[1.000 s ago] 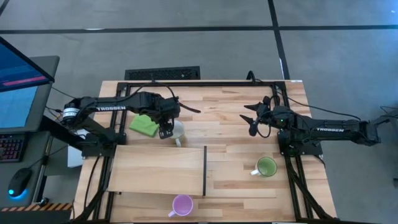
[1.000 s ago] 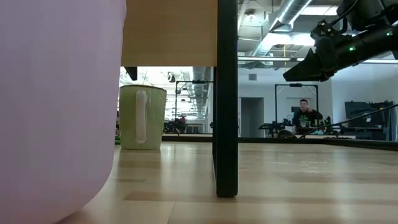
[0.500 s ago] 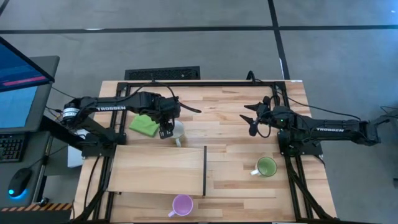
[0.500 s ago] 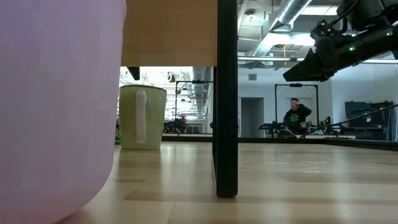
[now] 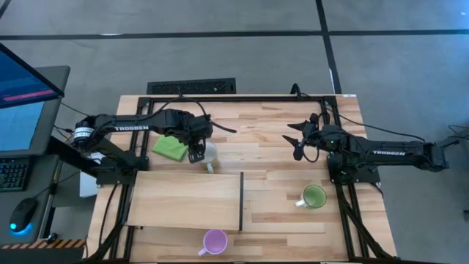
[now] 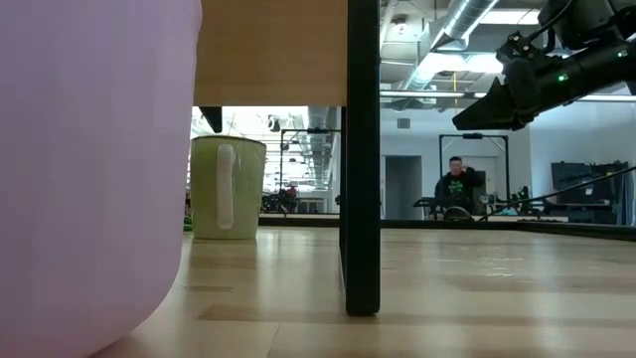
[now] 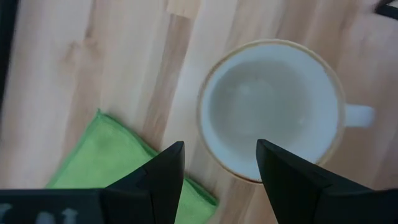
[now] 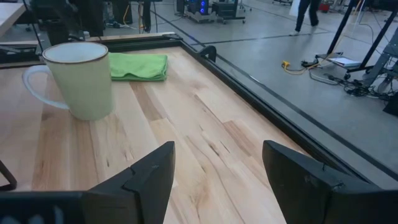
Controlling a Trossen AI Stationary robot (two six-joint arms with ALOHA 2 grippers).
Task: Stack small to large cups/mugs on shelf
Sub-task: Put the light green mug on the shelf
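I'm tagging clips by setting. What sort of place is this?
Probably a robotics lab or workshop: exposed ceiling ducts, a monitor beside the butcher-block table, and more rigs behind a person.

Even, bright overhead light falls on the table (image 5: 278,158), with only soft, short shadows. In the low view the purple mug (image 6: 89,169) looms close and blurred, and ceiling lamps glare behind. Between the left fingers (image 7: 163,177), the white mug (image 7: 272,109) looks slightly soft.
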